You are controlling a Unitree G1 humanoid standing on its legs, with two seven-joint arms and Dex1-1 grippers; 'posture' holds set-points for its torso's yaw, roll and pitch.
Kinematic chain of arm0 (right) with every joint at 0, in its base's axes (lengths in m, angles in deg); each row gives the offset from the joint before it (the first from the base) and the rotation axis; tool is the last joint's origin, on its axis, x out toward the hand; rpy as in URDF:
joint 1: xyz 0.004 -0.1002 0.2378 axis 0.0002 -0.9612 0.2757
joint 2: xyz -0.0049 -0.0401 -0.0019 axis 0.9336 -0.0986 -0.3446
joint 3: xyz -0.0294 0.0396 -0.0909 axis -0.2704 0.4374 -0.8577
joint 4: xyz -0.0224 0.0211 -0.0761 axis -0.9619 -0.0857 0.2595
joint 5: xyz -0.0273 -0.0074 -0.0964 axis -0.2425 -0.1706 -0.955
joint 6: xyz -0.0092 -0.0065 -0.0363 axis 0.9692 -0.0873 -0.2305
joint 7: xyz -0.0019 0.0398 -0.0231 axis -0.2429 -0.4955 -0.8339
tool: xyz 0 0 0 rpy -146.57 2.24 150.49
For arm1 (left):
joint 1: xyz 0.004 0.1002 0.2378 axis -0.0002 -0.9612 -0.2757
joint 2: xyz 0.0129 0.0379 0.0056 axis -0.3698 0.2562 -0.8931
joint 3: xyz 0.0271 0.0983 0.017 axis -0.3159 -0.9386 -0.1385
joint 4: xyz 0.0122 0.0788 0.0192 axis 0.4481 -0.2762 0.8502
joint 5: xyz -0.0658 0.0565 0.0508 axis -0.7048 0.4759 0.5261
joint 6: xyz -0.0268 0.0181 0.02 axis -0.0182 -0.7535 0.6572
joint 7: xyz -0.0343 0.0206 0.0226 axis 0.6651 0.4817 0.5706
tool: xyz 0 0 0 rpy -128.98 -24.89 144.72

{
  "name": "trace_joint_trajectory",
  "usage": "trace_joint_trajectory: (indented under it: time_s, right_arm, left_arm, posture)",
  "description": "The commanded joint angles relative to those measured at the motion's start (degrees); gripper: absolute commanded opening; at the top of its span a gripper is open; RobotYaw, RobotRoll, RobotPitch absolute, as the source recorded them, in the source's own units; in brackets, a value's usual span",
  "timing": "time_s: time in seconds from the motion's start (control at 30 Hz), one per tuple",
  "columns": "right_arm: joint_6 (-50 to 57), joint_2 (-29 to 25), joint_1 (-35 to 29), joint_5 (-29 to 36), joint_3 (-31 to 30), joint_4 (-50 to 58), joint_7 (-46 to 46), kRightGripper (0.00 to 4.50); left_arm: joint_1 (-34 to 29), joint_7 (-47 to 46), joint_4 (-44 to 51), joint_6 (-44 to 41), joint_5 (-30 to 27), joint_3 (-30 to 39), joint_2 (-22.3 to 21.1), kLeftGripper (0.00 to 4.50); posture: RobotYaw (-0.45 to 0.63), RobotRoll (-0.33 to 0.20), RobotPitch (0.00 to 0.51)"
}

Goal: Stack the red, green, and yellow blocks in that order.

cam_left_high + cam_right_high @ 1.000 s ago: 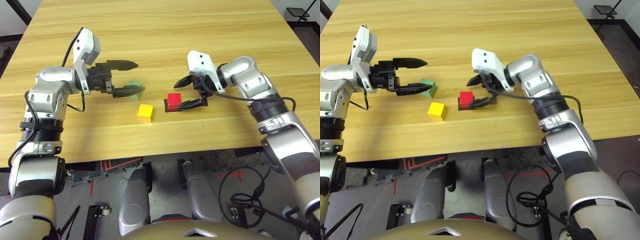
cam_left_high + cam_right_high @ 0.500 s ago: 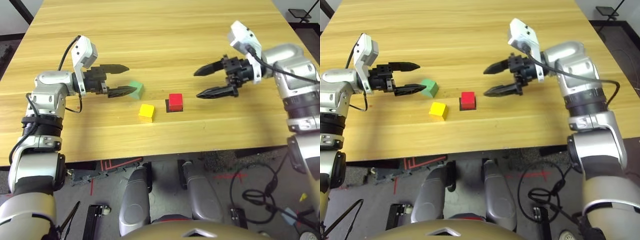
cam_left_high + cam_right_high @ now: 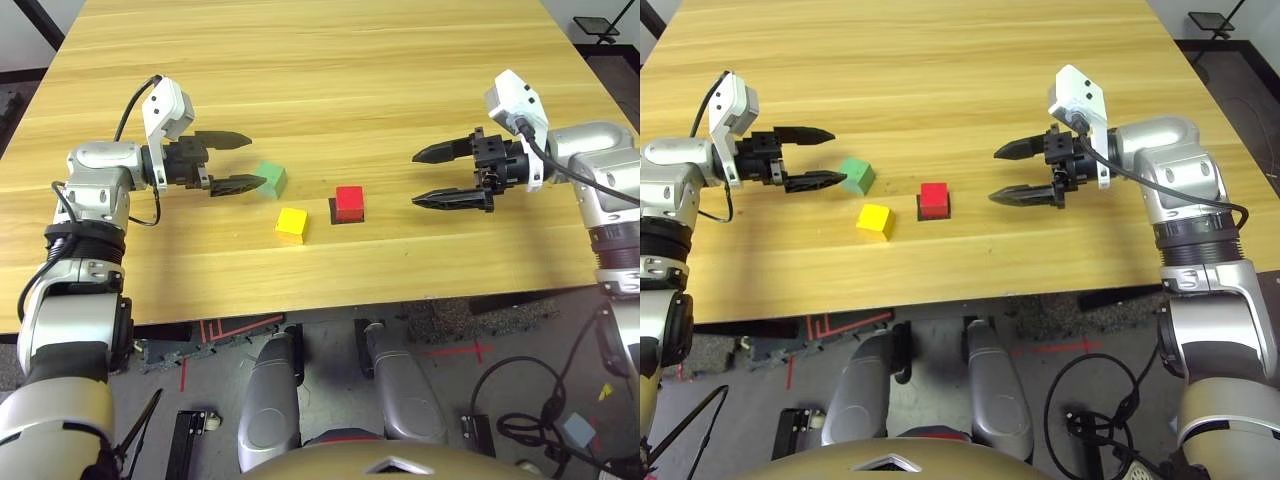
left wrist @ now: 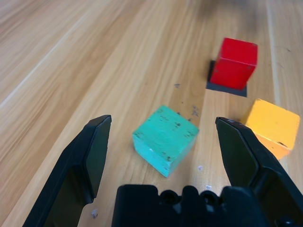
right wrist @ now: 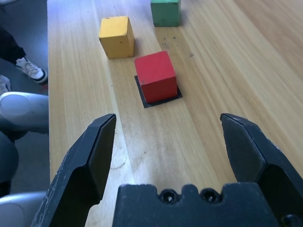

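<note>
The red block sits on a flat black square patch near the table's front middle. The yellow block lies just left of it and slightly nearer. Further left and a bit farther back is the green block. My left gripper is open, its fingertips just left of the green block, which lies ahead between the open fingers in the left wrist view. My right gripper is open and empty, pointing at the red block from a short way to its right.
The wooden table stretches wide and bare behind the blocks. Its front edge runs close below them. A dark floor with cables and red tape marks lies beyond that edge.
My right gripper drew back to the right, away from the red block it had flanked. My left gripper retreated slightly left from the green block. The blocks stayed in place.
</note>
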Motion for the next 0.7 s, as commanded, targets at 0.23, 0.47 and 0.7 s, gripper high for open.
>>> trace_joint_trajectory:
  time_s: [0.23,0.47,0.7]
  right_arm:
    - [1.8,-0.6,-0.4,2.3,0.6,2.9,-1.1,4.44]
    - [3.0,-0.2,-1.0,3.2,0.8,4.8,-2.1,4.44]
    - [3.4,-0.4,-1.8,3.7,0.8,5.4,-3.1,4.44]
  left_arm:
    - [5.9,0.2,-13.0,11.9,6.1,-3.4,5.2,4.50]
    - [9.9,-3.0,-20.5,12.9,8.3,-3.0,7.5,4.50]
    - [10.3,-0.1,-22.1,14.0,9.3,-3.3,7.0,4.50]
  posture:
    - [0.23,0.010,0.187]
    - [0.21,0.011,0.198]
    - [0.20,0.014,0.203]
